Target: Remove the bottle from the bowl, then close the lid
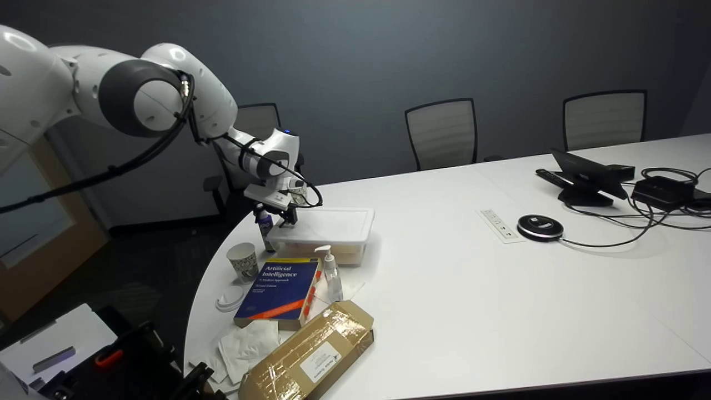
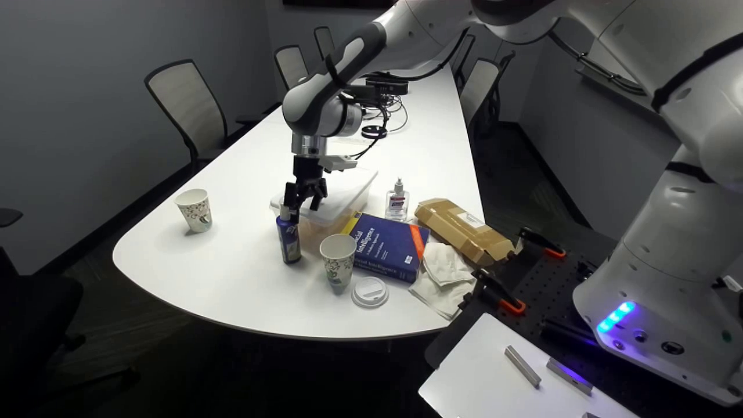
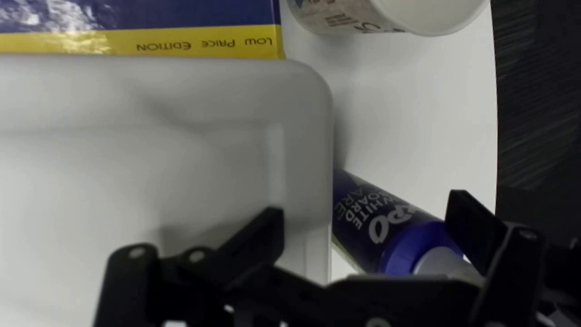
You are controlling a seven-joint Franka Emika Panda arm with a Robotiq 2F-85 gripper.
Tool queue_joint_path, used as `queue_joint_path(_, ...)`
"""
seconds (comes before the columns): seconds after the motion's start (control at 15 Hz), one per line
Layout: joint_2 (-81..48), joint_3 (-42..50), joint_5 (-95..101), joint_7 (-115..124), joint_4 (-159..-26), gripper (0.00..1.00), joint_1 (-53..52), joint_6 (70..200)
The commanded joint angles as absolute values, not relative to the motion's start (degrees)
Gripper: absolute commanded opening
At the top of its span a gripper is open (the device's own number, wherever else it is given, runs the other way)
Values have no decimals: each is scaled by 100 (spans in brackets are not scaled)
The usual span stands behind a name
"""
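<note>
- End effector point(image 2: 305, 204): jaws apart, over container's point(image 2: 310, 232) edge; contact with bottle point(image 2: 289, 239) unclear.
- Blue bottle: upright, just beside container.
- Lid point(image 2: 346, 188): on container.
- Book point(image 2: 383, 245): flat on surface point(image 2: 232, 278).
- Cup point(image 2: 195, 216): upright, at left.
- Second cup point(image 2: 338, 270): upright, near book.
- Cup lid point(image 2: 370, 292): beside second cup.
- Dispenser point(image 2: 397, 205): upright.
- Box point(image 2: 458, 229): cardboard.
- Napkins point(image 2: 444, 264).

The Artificial Intelligence textbook point(image 2: 386, 245) lay flat; beside it stood a patterned paper cup point(image 2: 338, 266), near it lay napkins point(image 2: 446, 267) and a cardboard box point(image 2: 460, 232); well apart stood a second paper cup point(image 2: 196, 211).

bright table point(image 1: 472, 311), dark floor point(image 1: 166, 255); glare on the book point(image 3: 140, 27), lid point(image 3: 150, 168) softly shadowed
</note>
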State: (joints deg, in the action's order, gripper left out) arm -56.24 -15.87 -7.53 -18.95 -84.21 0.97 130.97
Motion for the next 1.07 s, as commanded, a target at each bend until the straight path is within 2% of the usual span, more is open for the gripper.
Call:
queue_joint_path(0.0, -5705, -1712, -956, -2066, -8283, 100, 124, 12919)
queue_joint_path(0.47, -5478, -1661, -976, -1928, -8364, 100, 96, 13001)
queue_joint_path(1.0, -4567, -1641, -1083, -1738, -8791, 100, 127, 13112)
